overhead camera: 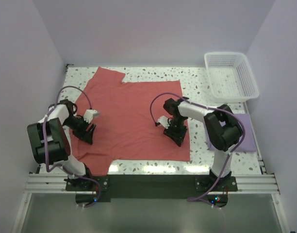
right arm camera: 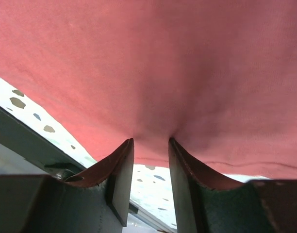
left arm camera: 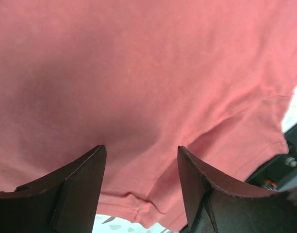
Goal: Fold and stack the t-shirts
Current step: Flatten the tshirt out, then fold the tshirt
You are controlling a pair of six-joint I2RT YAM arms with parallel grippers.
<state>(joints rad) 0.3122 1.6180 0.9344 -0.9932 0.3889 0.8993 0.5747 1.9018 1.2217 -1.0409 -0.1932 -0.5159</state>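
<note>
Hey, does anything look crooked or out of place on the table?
The red shirt lies roughly square to the table, with its near-left corner reaching the front edge. Nothing else stands out.

White speckled desk [overhead camera: 153,73], bearing 2 t-shirts and 1 basket. Spread flat across the middle: salmon t-shirt [overhead camera: 134,116]. Right of the salmon t-shirt, apart from it: folded lavender t-shirt [overhead camera: 248,133]. Far-right of the salmon t-shirt, at the corner: white lattice basket [overhead camera: 225,55].
</note>
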